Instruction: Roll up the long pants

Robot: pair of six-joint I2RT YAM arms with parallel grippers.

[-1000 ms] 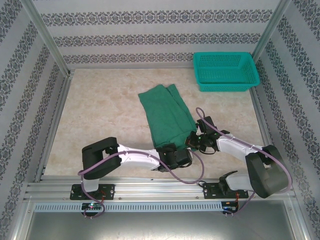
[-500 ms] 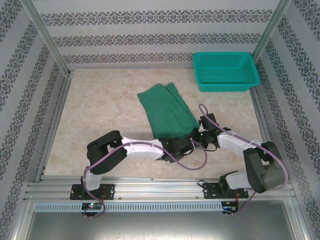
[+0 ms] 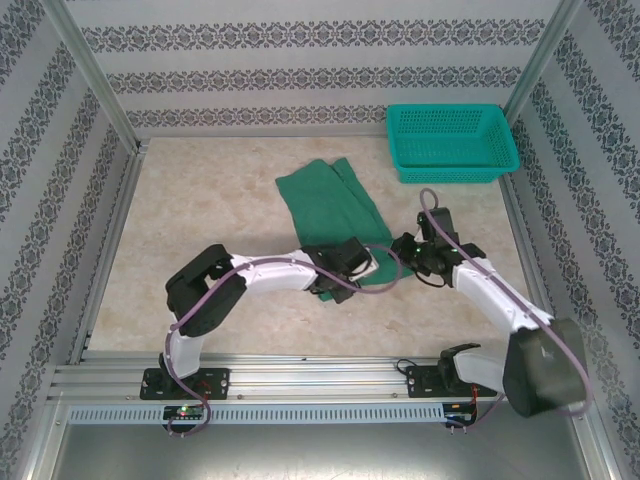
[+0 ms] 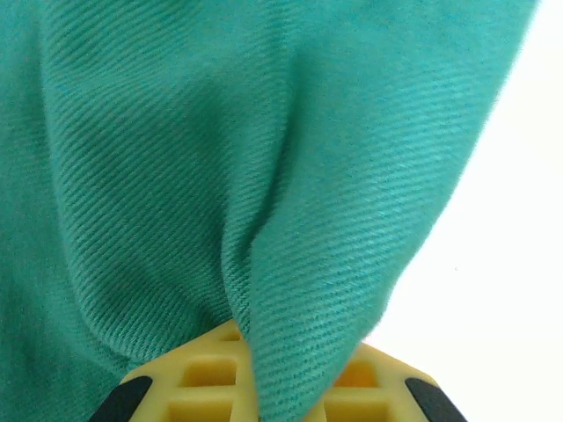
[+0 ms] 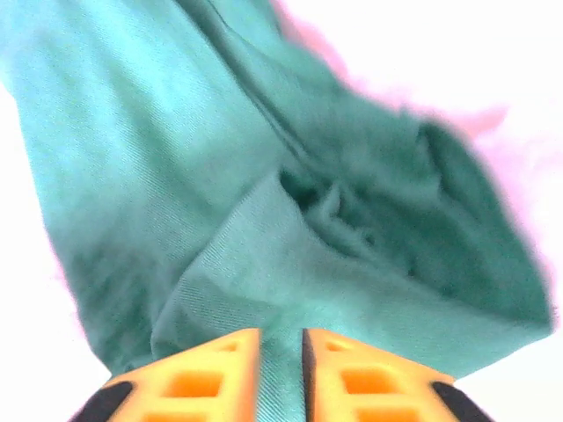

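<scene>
Long pants point(image 3: 328, 205) lie folded mid-table, near edge raised off the surface. Right gripper is opening above the table; left gripper pinches that near edge, cloth clamped between yellow fingers, probably to turn it over and start the roll. Pale marbled table point(image 3: 200, 230). Teal basket point(image 3: 450, 140) at far right. Patterned walls point(image 3: 300, 40) around.
</scene>
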